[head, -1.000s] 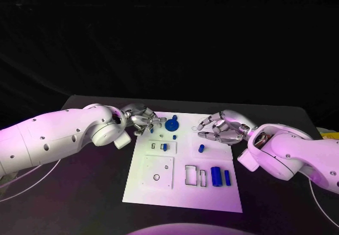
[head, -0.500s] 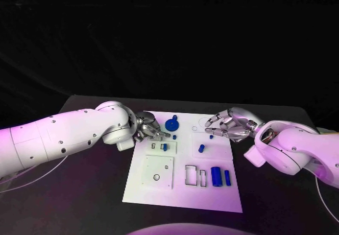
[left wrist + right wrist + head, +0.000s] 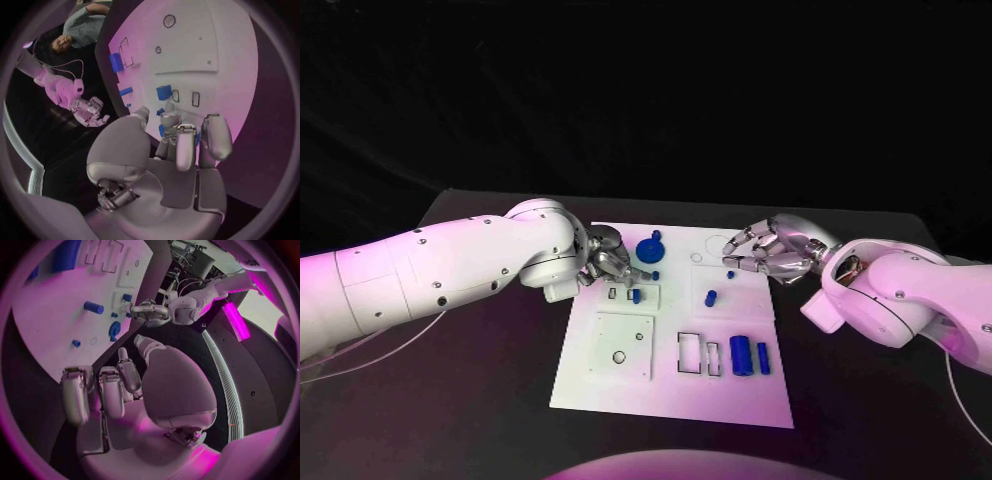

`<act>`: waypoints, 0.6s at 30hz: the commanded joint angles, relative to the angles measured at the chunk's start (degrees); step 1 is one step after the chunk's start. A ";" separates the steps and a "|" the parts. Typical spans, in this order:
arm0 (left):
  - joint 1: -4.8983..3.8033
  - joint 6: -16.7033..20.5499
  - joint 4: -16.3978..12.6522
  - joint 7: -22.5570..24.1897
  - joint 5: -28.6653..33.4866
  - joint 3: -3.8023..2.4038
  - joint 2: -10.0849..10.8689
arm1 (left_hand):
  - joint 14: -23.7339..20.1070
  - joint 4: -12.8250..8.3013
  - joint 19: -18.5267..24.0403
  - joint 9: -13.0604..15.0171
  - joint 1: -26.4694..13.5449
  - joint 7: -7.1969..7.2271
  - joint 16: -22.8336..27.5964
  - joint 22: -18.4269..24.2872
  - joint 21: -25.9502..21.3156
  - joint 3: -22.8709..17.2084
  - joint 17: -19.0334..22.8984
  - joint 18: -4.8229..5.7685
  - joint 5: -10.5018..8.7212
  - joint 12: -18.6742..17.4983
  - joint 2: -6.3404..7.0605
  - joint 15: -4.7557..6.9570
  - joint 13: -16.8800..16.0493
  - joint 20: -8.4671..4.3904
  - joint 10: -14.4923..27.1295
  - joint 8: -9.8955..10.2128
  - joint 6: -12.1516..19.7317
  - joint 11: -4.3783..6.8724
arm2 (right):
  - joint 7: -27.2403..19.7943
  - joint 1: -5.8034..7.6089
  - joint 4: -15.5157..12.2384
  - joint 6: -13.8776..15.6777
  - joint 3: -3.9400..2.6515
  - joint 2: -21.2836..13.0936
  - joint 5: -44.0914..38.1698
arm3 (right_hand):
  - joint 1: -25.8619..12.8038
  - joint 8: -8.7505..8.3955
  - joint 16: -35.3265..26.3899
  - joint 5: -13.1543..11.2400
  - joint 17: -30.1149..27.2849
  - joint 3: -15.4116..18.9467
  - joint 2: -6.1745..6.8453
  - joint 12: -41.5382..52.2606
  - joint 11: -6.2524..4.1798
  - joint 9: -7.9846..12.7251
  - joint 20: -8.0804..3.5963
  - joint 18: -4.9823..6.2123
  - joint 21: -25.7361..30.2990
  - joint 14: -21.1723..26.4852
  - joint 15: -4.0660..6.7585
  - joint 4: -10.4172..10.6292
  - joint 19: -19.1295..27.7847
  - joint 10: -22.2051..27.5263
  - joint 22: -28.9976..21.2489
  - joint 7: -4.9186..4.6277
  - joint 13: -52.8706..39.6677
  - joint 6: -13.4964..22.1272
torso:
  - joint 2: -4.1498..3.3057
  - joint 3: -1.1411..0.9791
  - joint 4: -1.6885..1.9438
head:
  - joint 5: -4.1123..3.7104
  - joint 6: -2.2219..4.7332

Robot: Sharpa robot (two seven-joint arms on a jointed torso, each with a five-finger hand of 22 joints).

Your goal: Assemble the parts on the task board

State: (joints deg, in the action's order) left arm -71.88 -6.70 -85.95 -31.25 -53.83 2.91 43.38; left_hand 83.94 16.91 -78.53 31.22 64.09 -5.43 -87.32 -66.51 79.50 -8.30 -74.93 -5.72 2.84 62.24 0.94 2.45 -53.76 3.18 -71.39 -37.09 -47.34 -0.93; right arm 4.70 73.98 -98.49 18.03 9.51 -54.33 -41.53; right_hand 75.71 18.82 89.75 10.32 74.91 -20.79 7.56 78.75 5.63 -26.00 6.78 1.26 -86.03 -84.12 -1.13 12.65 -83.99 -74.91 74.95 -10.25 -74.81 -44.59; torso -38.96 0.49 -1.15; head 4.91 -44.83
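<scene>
Left hand point(image 3: 607, 262) moved onto task board point(image 3: 678, 390), fingers curled empty; right hand's point(image 3: 764, 252) likewise.

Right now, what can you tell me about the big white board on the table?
The task board is a flat white plate lying on the black table between the two hands. It has small rectangular and round cut-outs, and blue parts lie on it or stand in it. Neither hand clearly touches it.
</scene>
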 commanded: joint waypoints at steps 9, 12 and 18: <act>-0.15 -3.27 -0.22 -2.04 -0.94 -0.01 -0.67 | 4.95 -0.01 -0.35 0.17 -0.48 0.22 -0.23 -0.13 0.29 0.27 -11.45 1.18 0.09 0.40 -0.20 0.19 -0.11 -0.05 -0.28 -0.32 -0.41 0.00 | 0.99 0.01 0.78 -0.83 -0.01 0.36 -1.64 | -0.46 0.33 -0.06 -0.31 14.24 0.41 0.40 -0.23 -0.14 -0.07 -0.03 0.10 0.39 -5.66 0.09 0.09 -3.73 0.37 10.39 -0.08 0.19 0.47 | -0.01 0.01 0.04 | 0.07 -0.48; -0.15 -3.46 -0.17 -2.18 -0.95 0.00 -0.80 | 4.95 -0.07 -0.34 0.31 -0.27 0.29 -0.23 -0.21 0.36 -0.05 -11.45 1.18 0.11 0.46 -0.50 0.24 -0.12 -0.08 -0.23 -0.47 -0.35 0.06 | 0.99 0.01 0.81 -0.76 -0.01 0.37 -1.56 | -0.46 0.33 -0.06 -0.31 14.24 0.41 0.40 -0.23 -0.14 -0.07 -0.03 0.10 0.39 -5.66 0.09 0.09 -3.73 0.37 10.39 -0.08 0.19 0.47 | -0.04 -0.03 0.02 | 0.17 -0.49; -0.16 -4.27 -0.07 -2.42 -0.94 0.01 -1.08 | 4.95 -0.09 -0.29 0.43 0.15 0.32 -0.24 -0.24 0.40 -0.60 -11.46 1.18 0.10 0.51 -0.72 0.29 -0.12 -0.12 -0.14 -0.57 -0.18 0.11 | 0.78 0.01 0.65 -0.20 -0.01 0.46 -1.41 | -0.46 0.36 -0.10 -0.31 14.14 0.43 0.41 -0.30 -0.15 -0.08 -0.03 0.12 0.47 -5.64 0.09 0.11 -3.68 0.47 10.30 -0.07 0.28 0.53 | -0.04 -0.05 -0.01 | 0.22 -0.63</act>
State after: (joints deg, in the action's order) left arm -71.94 -9.18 -85.97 -33.20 -54.52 2.93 42.48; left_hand 83.94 16.84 -78.53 31.61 64.11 -5.23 -87.31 -66.73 79.71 -8.72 -74.92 -4.81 2.84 62.52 0.47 2.45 -53.83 3.18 -71.38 -37.38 -47.54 -0.93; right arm 5.52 73.99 -97.72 18.02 9.51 -53.94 -42.31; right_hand 75.49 18.82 89.75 10.32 74.91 -20.63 7.78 78.75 5.43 -25.99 6.78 1.26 -85.69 -84.12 -1.13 12.81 -83.99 -74.71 74.93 -10.43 -74.58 -44.42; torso -38.99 0.48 -1.13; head 5.08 -45.38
